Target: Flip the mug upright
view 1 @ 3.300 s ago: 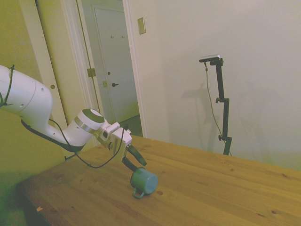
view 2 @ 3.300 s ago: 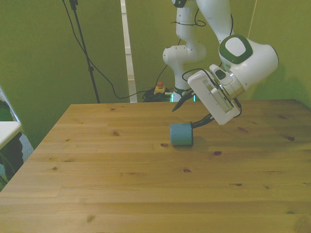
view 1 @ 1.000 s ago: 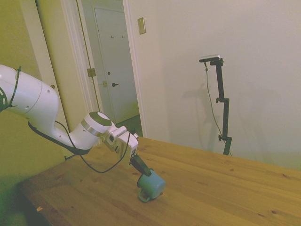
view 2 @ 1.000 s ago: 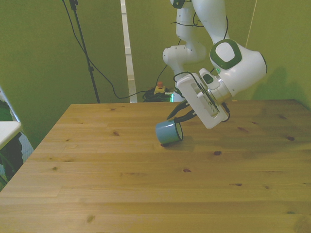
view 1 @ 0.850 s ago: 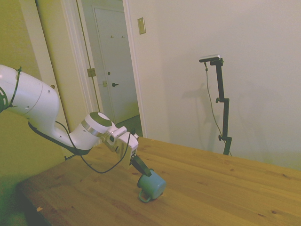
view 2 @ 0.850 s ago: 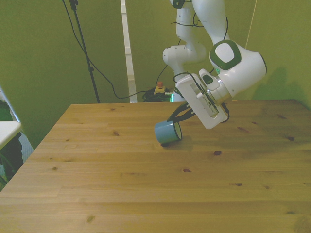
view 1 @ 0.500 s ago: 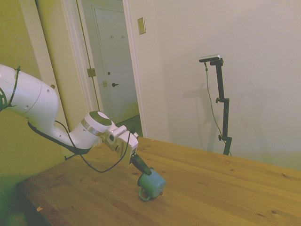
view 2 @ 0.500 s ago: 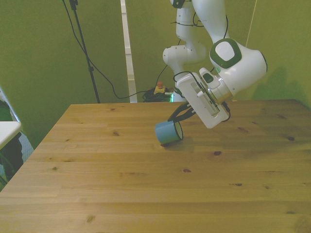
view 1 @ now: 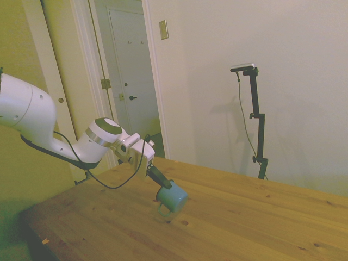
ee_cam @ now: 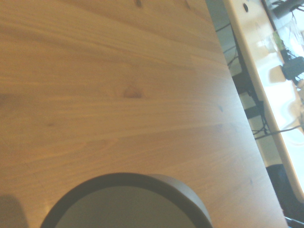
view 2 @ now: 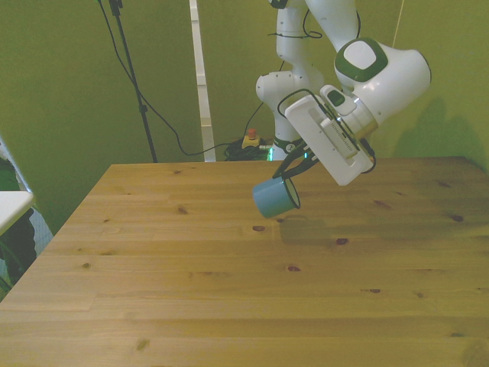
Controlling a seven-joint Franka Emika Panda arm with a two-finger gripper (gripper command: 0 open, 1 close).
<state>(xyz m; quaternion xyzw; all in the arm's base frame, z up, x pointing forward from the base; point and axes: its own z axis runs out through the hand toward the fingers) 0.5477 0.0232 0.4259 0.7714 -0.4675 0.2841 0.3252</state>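
The teal mug (view 1: 172, 198) hangs tilted in the air a little above the wooden table (view 1: 244, 217), its small handle pointing down. My gripper (view 1: 165, 186) is shut on the mug's rim, reaching in at a slant from the arm's side. In the front view the mug (view 2: 274, 197) sits just below the gripper (view 2: 292, 180), with its shadow on the table (view 2: 229, 290) underneath. The wrist view shows the mug's dark round rim (ee_cam: 124, 178) close up over the table boards (ee_cam: 118, 95).
A dark knot (view 2: 259, 228) marks the boards just below the mug. Open wood stretches toward the table's near edge (view 2: 244, 359) in the front view. A white shelf edge (view 2: 11, 205) stands off the front view's left.
The gripper has risen with the mug in it, so the mug has left the table and hangs higher, a little toward the front view's right.
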